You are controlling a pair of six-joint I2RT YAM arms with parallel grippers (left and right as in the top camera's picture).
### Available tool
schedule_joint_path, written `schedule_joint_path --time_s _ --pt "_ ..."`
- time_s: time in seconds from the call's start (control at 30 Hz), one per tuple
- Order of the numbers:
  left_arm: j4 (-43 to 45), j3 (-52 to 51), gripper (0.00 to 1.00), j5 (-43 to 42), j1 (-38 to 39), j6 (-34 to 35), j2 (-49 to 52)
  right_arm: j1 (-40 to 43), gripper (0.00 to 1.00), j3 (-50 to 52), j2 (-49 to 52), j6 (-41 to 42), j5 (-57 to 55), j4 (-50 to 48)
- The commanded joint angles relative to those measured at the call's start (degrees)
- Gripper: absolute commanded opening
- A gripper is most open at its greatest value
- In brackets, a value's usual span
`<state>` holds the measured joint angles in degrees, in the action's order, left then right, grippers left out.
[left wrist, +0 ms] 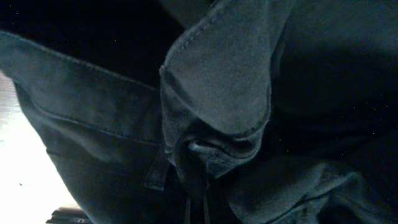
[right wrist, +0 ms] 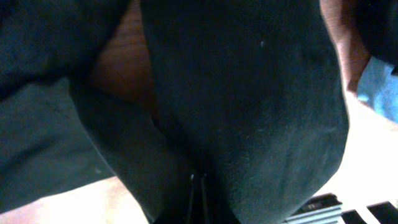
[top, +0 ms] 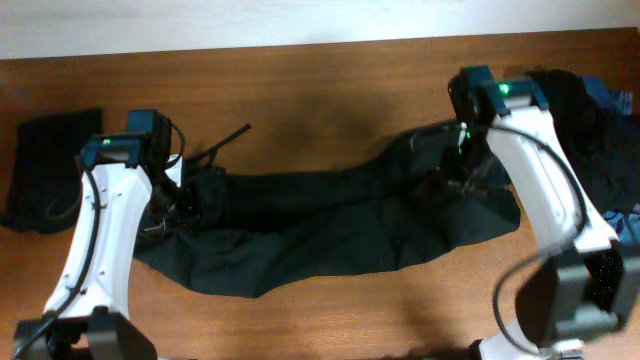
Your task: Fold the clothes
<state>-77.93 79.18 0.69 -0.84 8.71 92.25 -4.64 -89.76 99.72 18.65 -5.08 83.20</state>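
Closest in, my left gripper was clamped hard on a bunch of the long, soft, matte black trousers. On the left wrist camera the cloth filled most of the view: a stitched seam edge folded over itself, with puckers drawn down to the pinch at the bottom of the view. My own fingers were buried in the fabric there and I couldn't pick them out.

Over on the other side, my right gripper was closed too, with the far end of the black trousers gathered into it. On its wrist camera two dark folds ran down to one point at the bottom. The brown wooden table showed between those folds.

Looking wider from above, my white left arm rose from the near left corner, its wrist turned in toward the middle. My white right arm came up from the near right corner and hooked back over the cloth. The black trousers lay stretched across the table between the two grips, sagging toward me in the middle. A thin black cord stuck out diagonally just beyond my left gripper.

Farther off, a folded black fabric garment lay at the left edge. A heap of black fabric garments sat at the far right, and a blue piece of cloth lay against it.
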Motion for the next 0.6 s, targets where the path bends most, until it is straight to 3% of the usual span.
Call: schedule_joint_path --time_s 0.0,0.3,0.4,0.47,0.57 --pt "-0.57 -1.51 0.0 0.15 -0.04 0.96 -2.38 0.22 0.04 6.62 -6.64 1.42 -0.11 -1.51" --pt "4.2 -10.73 0.0 -1.33 -0.04 1.14 -2.38 0.22 0.04 23.28 -8.28 1.38 -0.13 -11.34" --pt "4.2 -12.41 0.14 -1.33 -0.07 1.11 -2.38 0.22 0.04 23.8 -8.28 1.38 -0.13 -12.13" --pt "3.93 -13.33 0.38 -1.33 -0.07 1.11 -2.38 0.22 0.06 23.8 -8.31 1.36 -0.13 -12.24" --pt "3.1 -14.43 0.5 -1.33 -0.07 1.11 -2.38 0.22 0.15 23.61 -8.31 1.2 -0.15 -12.24"
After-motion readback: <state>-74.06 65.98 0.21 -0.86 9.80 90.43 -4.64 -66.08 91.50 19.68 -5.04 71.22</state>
